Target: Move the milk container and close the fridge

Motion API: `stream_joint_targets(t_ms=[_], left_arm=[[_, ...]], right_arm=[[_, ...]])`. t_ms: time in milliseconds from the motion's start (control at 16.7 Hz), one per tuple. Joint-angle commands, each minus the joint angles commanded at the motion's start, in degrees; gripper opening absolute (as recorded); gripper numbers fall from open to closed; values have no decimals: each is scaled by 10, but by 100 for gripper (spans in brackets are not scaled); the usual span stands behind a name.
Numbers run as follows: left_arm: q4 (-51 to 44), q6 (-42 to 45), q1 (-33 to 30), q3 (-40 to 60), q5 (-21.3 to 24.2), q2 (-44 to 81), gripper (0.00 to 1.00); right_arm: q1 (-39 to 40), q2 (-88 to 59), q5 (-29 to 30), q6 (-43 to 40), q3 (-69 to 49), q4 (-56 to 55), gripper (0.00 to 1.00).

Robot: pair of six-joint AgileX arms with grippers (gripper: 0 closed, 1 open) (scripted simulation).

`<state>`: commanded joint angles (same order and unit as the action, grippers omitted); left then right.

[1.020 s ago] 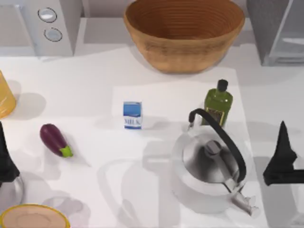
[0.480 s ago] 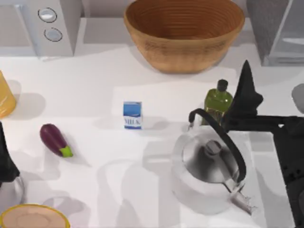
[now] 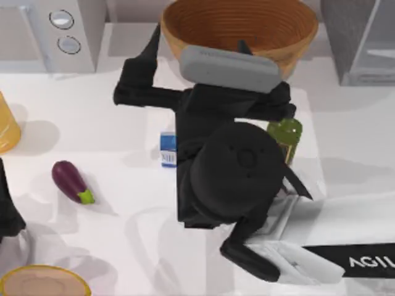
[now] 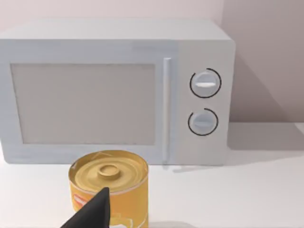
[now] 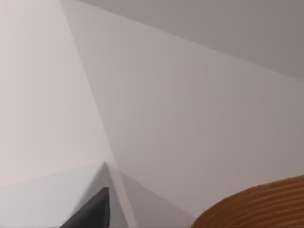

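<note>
Now, top view: right arm (image 3: 234, 166) is sweeping in from the table's right, covering the kettle and part of the milk container (image 3: 166, 150); fingers unclear.
Meaning: probably approaching the carton.
Left gripper (image 3: 7, 213): sitting parked at left edge.
Fridge (image 3: 361, 40): standing far right.
Left wrist view: white table (image 4: 247, 190), microwave (image 4: 114, 90), yellow can (image 4: 109, 183).
Right wrist view: wall, basket rim (image 5: 266, 204).

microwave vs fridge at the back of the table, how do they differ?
The microwave stands at the table's back left; the fridge stands at the back right. The microwave is light grey with two round dials beside its door; the fridge has a darker, speckled grey side and a pale, glassy panel, with no dials visible. Both are boxy grey appliances cut off by the top view's edge.
</note>
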<state>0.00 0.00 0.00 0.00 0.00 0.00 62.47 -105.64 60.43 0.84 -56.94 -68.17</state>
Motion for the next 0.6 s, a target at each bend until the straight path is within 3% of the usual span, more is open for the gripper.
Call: stream_joint_targets(t_ms=[300, 600], left_arm=[[0, 0, 0, 0, 0, 0, 100], [0, 0, 0, 0, 0, 0, 100]], right_arm=[[5, -253, 36, 3, -136, -39, 100], [3, -390, 72, 5, -151, -51, 100]])
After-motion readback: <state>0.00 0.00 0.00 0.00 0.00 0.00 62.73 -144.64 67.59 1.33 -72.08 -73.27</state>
